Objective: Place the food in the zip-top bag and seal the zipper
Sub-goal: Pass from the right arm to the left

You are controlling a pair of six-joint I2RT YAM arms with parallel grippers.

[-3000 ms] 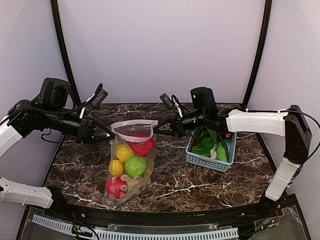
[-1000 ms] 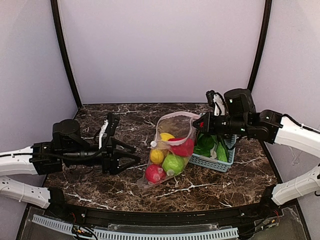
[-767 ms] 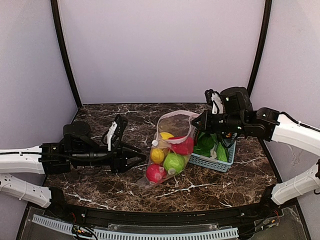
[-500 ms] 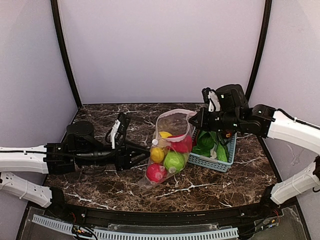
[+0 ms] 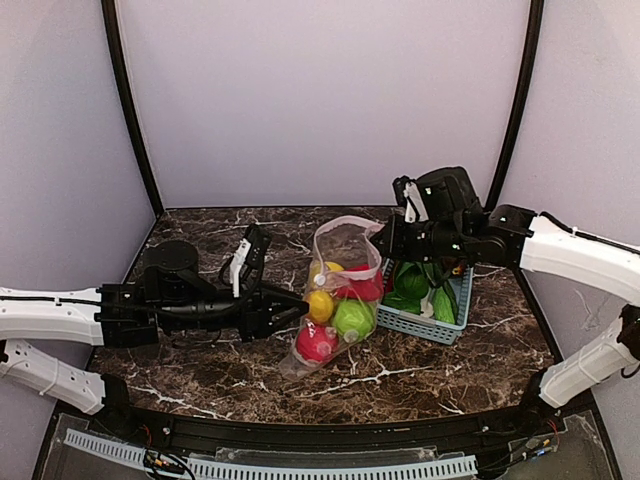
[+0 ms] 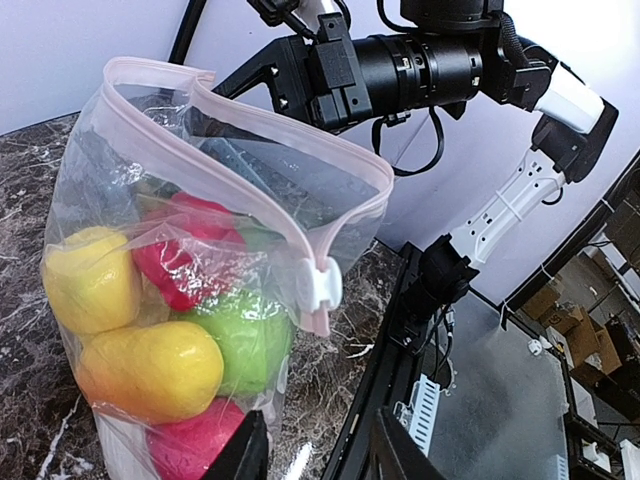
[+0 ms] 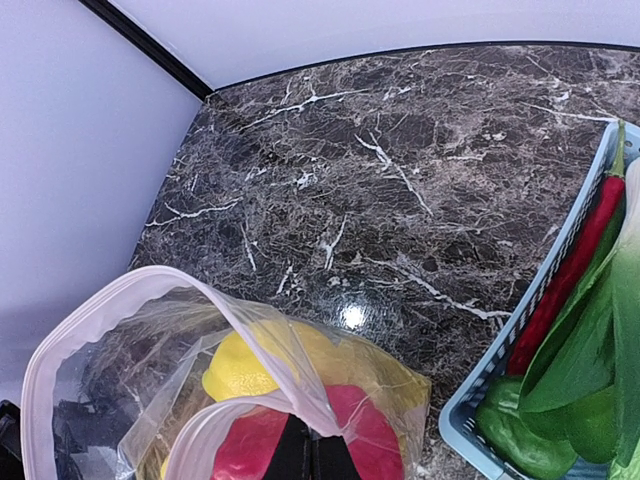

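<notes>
The clear zip-top bag [image 5: 340, 290] stands in mid-table, its mouth hanging open. Inside it lies the food: a yellow lemon [image 5: 320, 303], a green apple [image 5: 352, 317] and red fruit [image 5: 316, 343]. My right gripper [image 5: 381, 244] is shut on the pinkish zipper [image 7: 110, 310] at the mouth's right end and holds it up; in its wrist view the right gripper [image 7: 312, 442] pinches the strip over the red fruit [image 7: 365, 440]. My left gripper [image 5: 297, 306] sits against the bag's left side. In its wrist view the left gripper [image 6: 320, 447] shows only table between its parted fingers, below the white slider [image 6: 322, 285].
A light-blue slotted basket [image 5: 425, 325] holding green leafy vegetables [image 5: 420, 285] stands right of the bag, under my right arm. A red chili [image 7: 570, 280] lies along its rim. Dark marble table surface [image 5: 200, 355] spreads around; the front edge is close below the left gripper.
My left arm has reached right until its fingers meet the bag, and its jaws have narrowed. My right gripper has shifted slightly left with the bag's mouth.
</notes>
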